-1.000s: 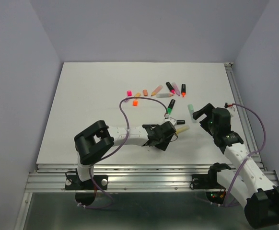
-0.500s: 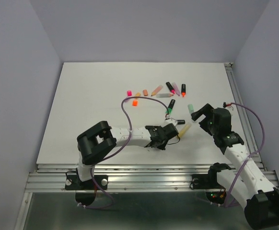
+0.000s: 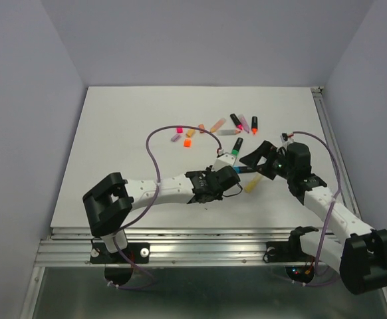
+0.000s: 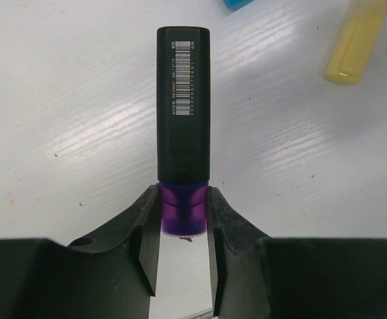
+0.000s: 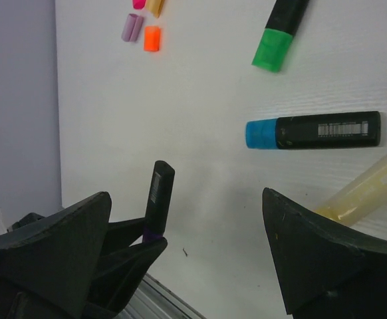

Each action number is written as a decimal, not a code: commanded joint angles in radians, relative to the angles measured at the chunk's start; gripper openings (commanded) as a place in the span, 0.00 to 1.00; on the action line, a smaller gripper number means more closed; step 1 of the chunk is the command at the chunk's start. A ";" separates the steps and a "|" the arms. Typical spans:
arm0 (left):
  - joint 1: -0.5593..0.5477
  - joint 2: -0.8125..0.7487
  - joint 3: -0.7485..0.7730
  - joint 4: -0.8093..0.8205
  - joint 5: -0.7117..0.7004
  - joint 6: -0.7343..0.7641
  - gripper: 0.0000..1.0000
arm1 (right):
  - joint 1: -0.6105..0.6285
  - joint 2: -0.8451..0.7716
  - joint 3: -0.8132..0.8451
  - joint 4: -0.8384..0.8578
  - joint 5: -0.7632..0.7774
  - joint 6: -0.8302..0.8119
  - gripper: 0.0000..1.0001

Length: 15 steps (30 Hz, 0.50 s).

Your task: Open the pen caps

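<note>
The black pen (image 4: pixel 183 100), at frame centre, is clamped by its purple cap (image 4: pixel 183 218) in the left gripper (image 4: pixel 183 198), barrel presented outward so that the wide-open right gripper (image 5: pixel 187 199) can, presumably, pull it free.

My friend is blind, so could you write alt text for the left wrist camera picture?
The left gripper clamps the purple cap of a black highlighter, whose barcoded barrel points up the picture above the white table. A pastel yellow pen lies at the upper right.
</note>
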 commanded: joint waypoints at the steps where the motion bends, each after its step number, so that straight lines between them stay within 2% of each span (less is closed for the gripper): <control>1: -0.003 -0.039 0.042 0.017 -0.073 0.003 0.00 | 0.065 0.039 0.041 0.148 -0.053 0.013 1.00; 11: -0.003 -0.089 0.071 0.075 -0.079 -0.003 0.00 | 0.211 0.201 0.144 0.177 0.055 0.030 1.00; 15: -0.001 -0.115 0.059 0.114 -0.067 0.003 0.00 | 0.246 0.274 0.178 0.188 0.048 0.033 1.00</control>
